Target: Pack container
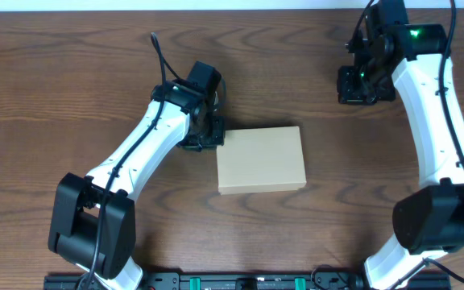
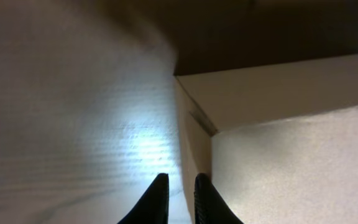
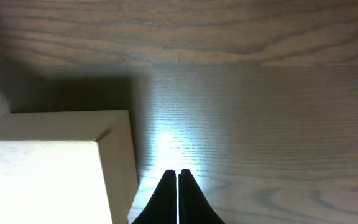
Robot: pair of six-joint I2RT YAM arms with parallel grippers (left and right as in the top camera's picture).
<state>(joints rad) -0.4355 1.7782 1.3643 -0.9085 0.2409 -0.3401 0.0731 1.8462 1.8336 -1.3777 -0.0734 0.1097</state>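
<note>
Lying closed on the brown wooden tabletop: plain tan cardboard box, just right of left pincer. That pincer open a crack, empty, maybe ready to open it. Farther off, right pincer shut, empty, box to its left.

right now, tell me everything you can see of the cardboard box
The cardboard box is plain tan, rectangular and unprinted, with its lid shut flat. It lies flat on the wooden table near the middle, turned slightly off square. The left wrist view shows a diagonal fold line at one corner. The left gripper sits at its upper left corner, fingers slightly parted; whether they touch it cannot be told. Nothing rests on top.
</note>
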